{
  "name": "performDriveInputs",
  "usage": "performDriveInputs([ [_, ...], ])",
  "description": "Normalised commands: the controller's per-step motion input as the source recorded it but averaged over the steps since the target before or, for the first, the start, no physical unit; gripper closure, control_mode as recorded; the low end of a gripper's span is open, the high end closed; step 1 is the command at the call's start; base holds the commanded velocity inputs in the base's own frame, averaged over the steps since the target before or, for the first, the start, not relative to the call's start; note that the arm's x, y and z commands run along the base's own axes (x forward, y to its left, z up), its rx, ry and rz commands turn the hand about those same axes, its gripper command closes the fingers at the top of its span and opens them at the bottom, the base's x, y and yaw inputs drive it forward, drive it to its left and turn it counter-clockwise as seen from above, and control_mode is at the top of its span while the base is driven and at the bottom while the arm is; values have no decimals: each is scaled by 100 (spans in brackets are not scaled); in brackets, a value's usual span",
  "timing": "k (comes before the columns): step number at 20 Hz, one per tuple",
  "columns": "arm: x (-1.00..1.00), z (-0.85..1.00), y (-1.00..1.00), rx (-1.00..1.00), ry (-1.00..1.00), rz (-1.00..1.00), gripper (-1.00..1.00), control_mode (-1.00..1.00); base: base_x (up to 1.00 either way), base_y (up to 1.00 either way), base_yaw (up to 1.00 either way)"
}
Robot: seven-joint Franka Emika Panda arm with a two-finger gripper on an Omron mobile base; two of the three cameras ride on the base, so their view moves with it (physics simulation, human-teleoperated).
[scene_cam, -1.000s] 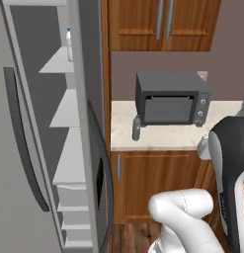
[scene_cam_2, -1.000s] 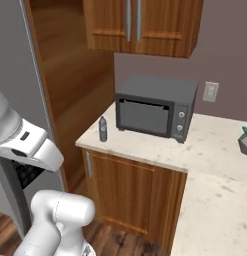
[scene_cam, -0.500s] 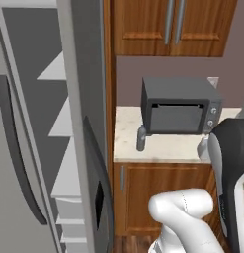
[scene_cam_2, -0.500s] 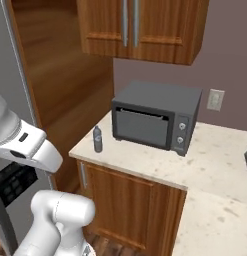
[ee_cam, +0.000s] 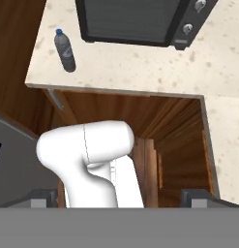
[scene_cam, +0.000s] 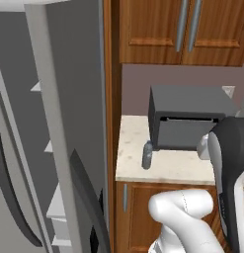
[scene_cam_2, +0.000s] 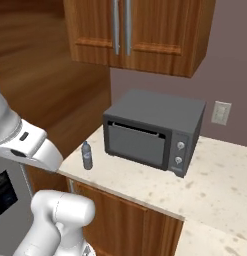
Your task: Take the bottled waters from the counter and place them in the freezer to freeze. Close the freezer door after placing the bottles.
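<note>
The smoky grey bottle [scene_cam: 147,155] [scene_cam_2: 87,155] [ee_cam: 65,51] stands upright on the counter [scene_cam: 178,168] [scene_cam_2: 210,185] [ee_cam: 140,72], near its left end, just in front of the microwave's [scene_cam_2: 152,132] left corner. The gripper [ee_cam: 118,196] hangs well above it — fingers spread wide, holding nothing, tips mostly cut off. The freezer [scene_cam: 49,163] stands open, its shelves partly hidden by the door [scene_cam: 86,148].

The counter [scene_cam_2: 160,182] reads as polished beige stone, speckled with darker flecks. On it at about nine o'clock stands a smoky grey plastic bottle [scene_cam_2: 87,155] with a blue cap, faintly translucent. The microwave [scene_cam_2: 152,131] is matt dark grey metal with small shiny knobs. Cabinets [scene_cam_2: 135,32] show warm, smooth wood grain and brushed metal handles. The freezer door [scene_cam: 69,123] looks satin grey.
</note>
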Motion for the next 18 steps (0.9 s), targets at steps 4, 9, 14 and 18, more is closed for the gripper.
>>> performDriveInputs([
  [4,0,0,0,0,0,0,-100,100,34,-18,10],
  [9,0,0,0,0,0,0,-100,100,0,-1,2],
  [14,0,0,0,0,0,0,-100,100,0,0,0],
  [18,5,-8,0,0,0,2,-100,-100,3,0,0],
])
